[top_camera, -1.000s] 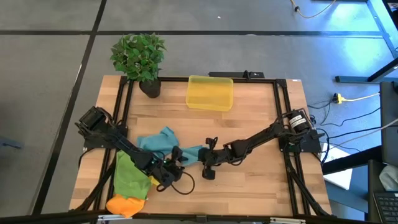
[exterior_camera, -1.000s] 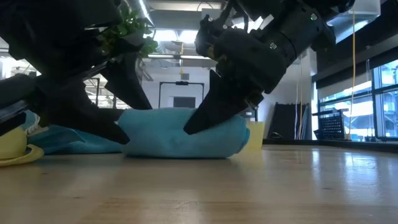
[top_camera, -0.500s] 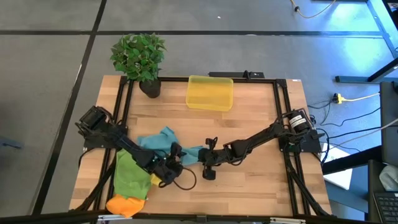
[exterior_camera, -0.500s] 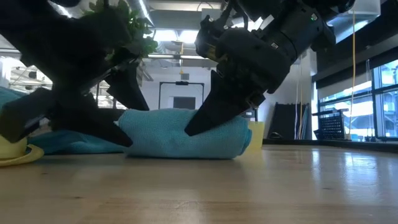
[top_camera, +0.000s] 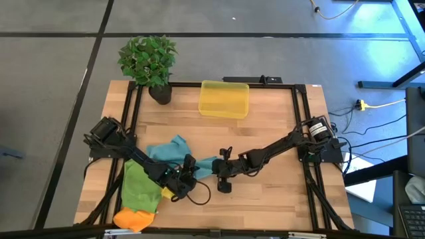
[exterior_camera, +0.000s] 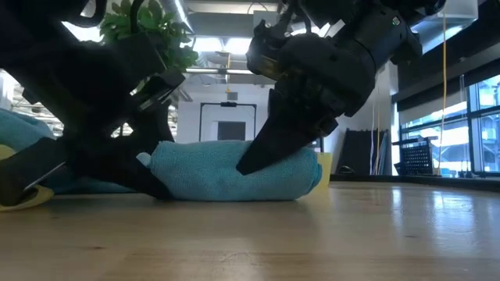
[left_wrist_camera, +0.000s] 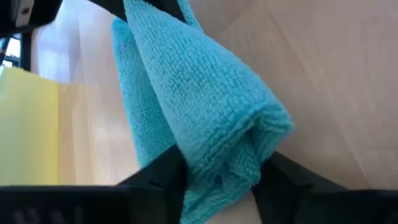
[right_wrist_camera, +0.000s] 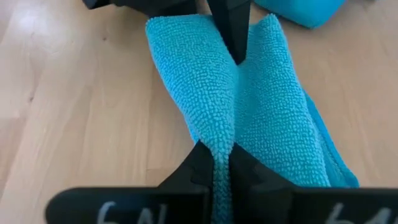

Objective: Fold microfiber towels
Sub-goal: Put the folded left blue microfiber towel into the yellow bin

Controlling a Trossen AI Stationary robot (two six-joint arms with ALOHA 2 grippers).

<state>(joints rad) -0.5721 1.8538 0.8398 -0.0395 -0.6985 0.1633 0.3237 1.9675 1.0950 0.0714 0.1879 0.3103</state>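
A teal-blue towel (top_camera: pixel 174 151) lies crumpled at the table's middle left, with one rolled end (exterior_camera: pixel 234 172) stretched between my two grippers. My left gripper (top_camera: pixel 188 168) is closing on this end from the left. My right gripper (top_camera: pixel 216 166) is shut on it from the right, and the two grippers stand close together. A green towel (top_camera: pixel 138 186), an orange towel (top_camera: pixel 133 218) and a bit of yellow towel (top_camera: pixel 165 193) lie flat at the near left, under my left arm. My left gripper has a bunched, folded-over end of the teal towel (left_wrist_camera: pixel 217 168) between its two fingers (left_wrist_camera: pixel 163 175), several layers thick. The fingers come low and slanting from the table's left. The towel rests on the table. My right gripper pinches a raised ridge of the teal towel (right_wrist_camera: pixel 222 163) between its two fingertips (right_wrist_camera: pixel 200 167), on a fold. The fingers slant down from the table's right side. The towel lies on the table on both sides of the ridge.
A translucent yellow bin (top_camera: pixel 224 98) stands at the far middle. A potted plant (top_camera: pixel 147 60) stands at the far left corner. Bare wood (top_camera: pixel 265 192) lies near and to the right of the grippers.
My left gripper has shifted a little toward the table's right edge, closer to my right gripper, and has sunk lower. The teal towel's rolled end has stayed on the table between the two grippers. My right gripper has kept its hold.
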